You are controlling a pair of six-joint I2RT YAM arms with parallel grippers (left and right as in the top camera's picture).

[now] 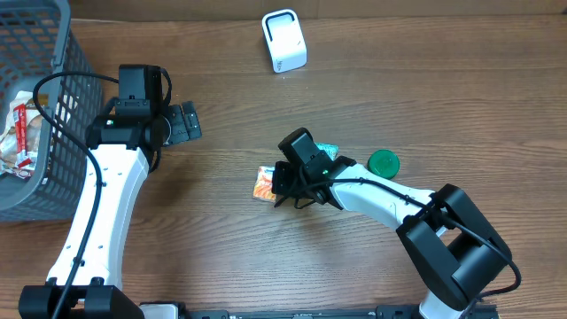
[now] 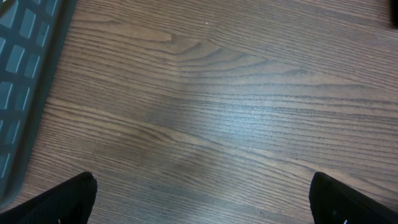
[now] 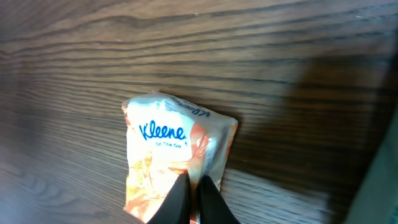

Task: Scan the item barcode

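One grasp looks made: right fingers (image 3: 176, 202) pinch the Kleenex pack (image 3: 168, 149) edge (left fingers (image 2: 62, 202) spread wide, idle), so next probably comes carrying it, barcode-first, to the scanner (image 1: 284, 41).

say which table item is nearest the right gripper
The Kleenex pack: the right gripper is shut on its edge. The green disc and teal packet lie farther back.

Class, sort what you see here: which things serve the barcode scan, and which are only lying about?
For the job: Kleenex pack, right gripper pinching it, white scanner.
Lying about: grey basket, packet inside it, green disc.
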